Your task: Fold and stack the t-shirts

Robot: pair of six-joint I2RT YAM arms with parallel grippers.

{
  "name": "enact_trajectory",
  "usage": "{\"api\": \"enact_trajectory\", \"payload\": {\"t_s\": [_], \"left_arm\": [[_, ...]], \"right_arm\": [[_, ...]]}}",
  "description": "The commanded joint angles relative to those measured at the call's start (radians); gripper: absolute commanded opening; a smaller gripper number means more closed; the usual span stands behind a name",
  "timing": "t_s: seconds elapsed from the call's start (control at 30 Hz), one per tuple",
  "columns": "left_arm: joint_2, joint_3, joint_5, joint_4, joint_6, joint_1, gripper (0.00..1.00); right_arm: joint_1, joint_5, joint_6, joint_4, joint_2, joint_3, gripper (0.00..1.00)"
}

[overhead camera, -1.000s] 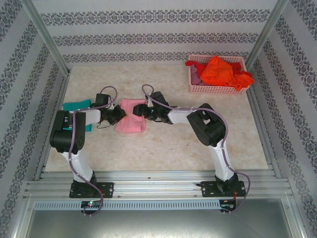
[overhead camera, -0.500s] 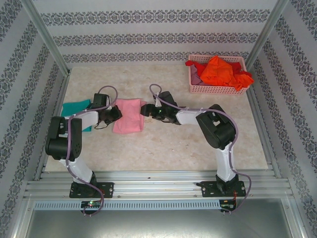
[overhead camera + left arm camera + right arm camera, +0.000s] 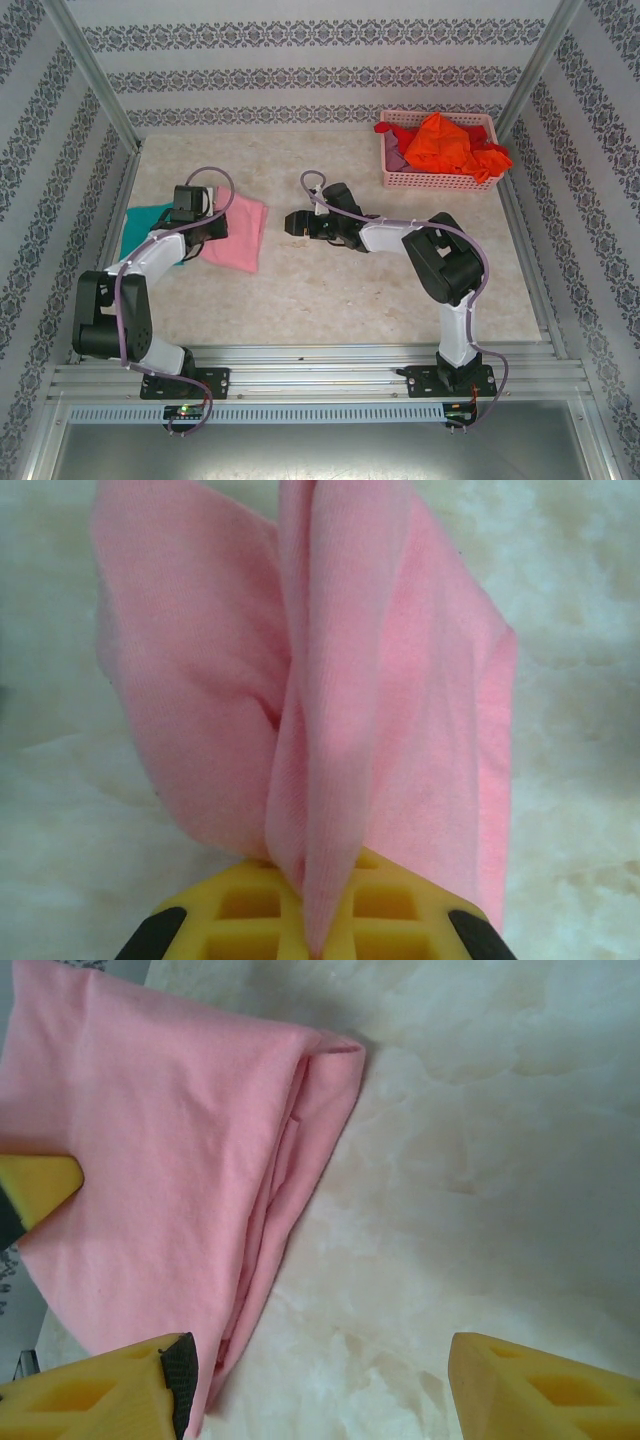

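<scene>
Pink t-shirt (image 3: 237, 232), folded to a rough rectangle, lies on the left half of the table (image 3: 330, 300), mid-depth and a little nearer the centre than the left edge. Left gripper (image 3: 200, 222) is clamped on its left side. The left wrist view shows a ridge of pink cloth bunched up and pinched between the yellow fingers (image 3: 220, 920), with the rest of the shirt in raised folds beyond.

The grip is on the side facing the teal t-shirt (image 3: 148, 222), which sits folded against the left edge, partly under the left arm (image 3: 150, 262). Judgement: a hold there suits dragging pink onto teal to make the stack. Can't tell if the two cloths touch yet.

Right gripper (image 3: 292, 222) is near the table centre, jaws wide, nothing in them, just right of the pink shirt and clear of it. The right wrist view has pink's folded edge ahead of its fingers (image 3: 100, 1385). It is probably open and clear so that only one arm pulls and the fold isn't stretched.

Basket (image 3: 440, 182) at the far right corner holds an orange t-shirt (image 3: 440, 140) heaped with a red t-shirt (image 3: 388, 127) and a mauve t-shirt (image 3: 397, 158), none folded.

Risk: a one-sided pinch could open the fold.
</scene>
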Motion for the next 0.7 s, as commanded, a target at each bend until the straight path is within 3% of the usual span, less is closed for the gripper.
{"api": "enact_trajectory", "payload": {"t_s": [0.0,0.37,0.67], "left_arm": [[-0.038,0.035,-0.103,-0.098,0.121,0.025,0.00],[-0.071,0.094,-0.183,-0.157,0.244,0.174,0.00],[-0.083,0.194,-0.199,-0.183,0.339,0.226,0.00]], "right_arm": [[0.010,-0.037,-0.050,0.003,-0.019,0.039,0.67],[-0.001,-0.081,-0.049,0.002,0.000,0.058,0.68],[-0.011,-0.074,-0.040,0.015,0.001,0.046,0.68]]}}
